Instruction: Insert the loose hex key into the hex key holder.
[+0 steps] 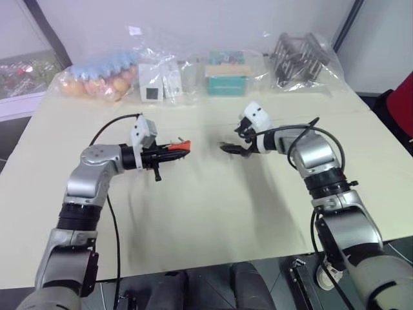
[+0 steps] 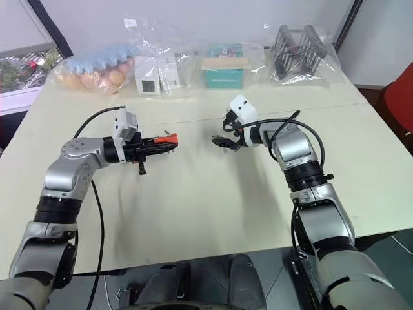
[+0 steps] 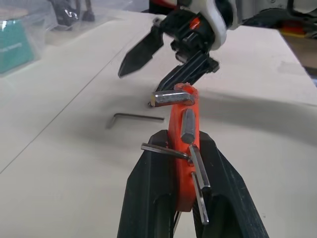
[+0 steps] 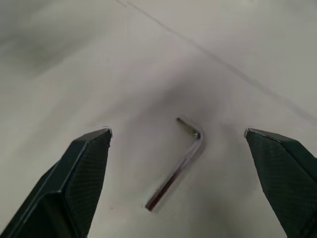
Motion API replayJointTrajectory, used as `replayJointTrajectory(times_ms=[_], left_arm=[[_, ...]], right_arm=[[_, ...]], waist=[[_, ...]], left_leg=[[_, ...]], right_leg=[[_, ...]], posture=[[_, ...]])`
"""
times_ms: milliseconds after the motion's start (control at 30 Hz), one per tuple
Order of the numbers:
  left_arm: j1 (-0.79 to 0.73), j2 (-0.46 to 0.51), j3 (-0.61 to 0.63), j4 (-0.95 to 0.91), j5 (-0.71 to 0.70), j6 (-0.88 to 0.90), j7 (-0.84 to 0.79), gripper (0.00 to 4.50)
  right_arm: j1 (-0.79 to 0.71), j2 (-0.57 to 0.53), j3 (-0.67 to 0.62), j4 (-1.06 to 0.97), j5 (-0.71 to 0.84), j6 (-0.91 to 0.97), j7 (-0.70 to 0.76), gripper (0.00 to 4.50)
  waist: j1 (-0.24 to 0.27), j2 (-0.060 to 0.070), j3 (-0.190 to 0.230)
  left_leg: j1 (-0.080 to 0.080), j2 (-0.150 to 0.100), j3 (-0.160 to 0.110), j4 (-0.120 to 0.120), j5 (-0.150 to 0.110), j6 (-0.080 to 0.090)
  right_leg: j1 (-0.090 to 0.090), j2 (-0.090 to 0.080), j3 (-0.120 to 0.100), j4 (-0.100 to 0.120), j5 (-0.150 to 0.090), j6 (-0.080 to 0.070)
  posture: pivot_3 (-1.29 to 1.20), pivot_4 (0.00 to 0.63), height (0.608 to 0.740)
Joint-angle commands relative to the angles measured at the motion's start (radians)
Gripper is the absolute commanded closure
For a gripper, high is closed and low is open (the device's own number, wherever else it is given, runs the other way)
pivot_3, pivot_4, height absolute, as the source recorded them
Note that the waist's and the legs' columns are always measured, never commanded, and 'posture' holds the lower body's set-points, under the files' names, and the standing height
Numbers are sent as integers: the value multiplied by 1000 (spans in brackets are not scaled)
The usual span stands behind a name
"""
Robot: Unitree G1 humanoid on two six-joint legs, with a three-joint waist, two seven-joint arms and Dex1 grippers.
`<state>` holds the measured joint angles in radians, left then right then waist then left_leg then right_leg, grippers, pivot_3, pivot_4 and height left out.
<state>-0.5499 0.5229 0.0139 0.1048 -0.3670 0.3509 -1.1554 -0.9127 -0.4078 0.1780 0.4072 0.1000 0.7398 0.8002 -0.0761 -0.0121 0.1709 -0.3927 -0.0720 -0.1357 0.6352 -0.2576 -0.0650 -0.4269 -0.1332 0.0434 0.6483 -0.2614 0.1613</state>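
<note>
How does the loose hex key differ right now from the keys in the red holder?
The loose hex key lies flat on the table, ungripped, under the open right gripper; the holder's keys are off the table, seated in the hex key holder, which the left gripper clamps. It looks thinner than they do. All are grey metal.

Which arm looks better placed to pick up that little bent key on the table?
Probably the right. The right gripper is open with the loose hex key lying between its fingers, while the left gripper is shut on the hex key holder.

egg bag (image 1: 97,79) | white box (image 1: 153,82) | teal box (image 1: 226,76) | metal rack (image 1: 298,58)
</note>
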Motion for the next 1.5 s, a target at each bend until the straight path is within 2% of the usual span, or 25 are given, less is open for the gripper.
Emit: replayJointTrajectory(times_ms=[33,200,300,400,467,533,800,867,967,1133,1300,1500], left_arm=[[29,0,20,-81,-26,24,51,4500],[60,-26,25,-119,-47,42,118,4500],[78,-46,8,-128,-38,26,145,4500],[80,-51,3,-136,-38,24,155,4500],[76,-51,3,-131,-38,22,157,4500],[74,-51,1,-119,-33,10,159,4500],[61,-46,-8,-93,-27,-2,146,4500],[40,-33,-11,-70,-38,9,117,4500],[-9,-12,-17,-25,-66,42,50,4500],[-140,-17,-14,99,-108,84,-34,4500],[-274,-56,-35,262,-90,51,-100,4500],[-372,-103,-35,404,-66,3,-152,4500]], right_arm=[[-28,17,-25,27,-10,17,-61,32],[-15,60,-6,111,-43,-26,-138,32],[0,91,39,188,-99,-93,-189,834],[34,91,63,169,-116,-93,-176,2335],[42,94,67,168,-119,-91,-177,3536],[45,103,63,175,-115,-82,-181,4475],[0,145,-47,200,-57,-68,-214,4475],[-33,162,-125,168,-2,-162,-216,4475],[-65,179,-212,59,100,-288,-153,4475],[-65,220,-302,-150,296,-262,-79,4475],[-8,290,-329,-323,417,-209,-134,4475],[45,321,-305,-392,443,-205,-188,4475]], waist=[[6,0,0],[10,0,0],[7,-1,-1],[5,-1,-2],[6,-2,-3],[7,-2,-5],[7,-3,-7],[7,-3,-6],[6,-2,-5],[7,-2,-5],[8,-2,-5],[6,-2,-5]], left_leg=[[0,0,0,0,0,0],[-1,0,2,2,0,0],[0,0,3,2,0,0],[0,0,3,2,0,0],[0,0,3,3,0,0],[0,0,3,4,0,0],[1,0,2,6,-1,1],[1,0,2,6,-1,2],[-1,0,3,6,-1,2],[-3,0,1,6,-2,3],[-3,0,-1,8,-2,3],[-4,-1,-1,8,-2,3]], right_leg=[[0,0,0,0,0,0],[0,0,0,1,0,0],[0,0,0,1,0,0],[0,0,0,1,0,0],[1,0,0,1,0,0],[2,0,0,1,0,0],[4,1,-1,2,0,0],[4,1,-1,2,0,0],[1,1,0,2,0,0],[0,0,-1,1,0,0],[1,1,-2,1,0,0],[1,0,-2,2,0,0]], posture=[[0,150,740],[0,150,740],[0,150,740],[0,150,740],[0,150,740],[0,150,740],[0,150,740],[0,150,740],[0,150,740],[0,150,740],[0,150,740],[0,150,740]])
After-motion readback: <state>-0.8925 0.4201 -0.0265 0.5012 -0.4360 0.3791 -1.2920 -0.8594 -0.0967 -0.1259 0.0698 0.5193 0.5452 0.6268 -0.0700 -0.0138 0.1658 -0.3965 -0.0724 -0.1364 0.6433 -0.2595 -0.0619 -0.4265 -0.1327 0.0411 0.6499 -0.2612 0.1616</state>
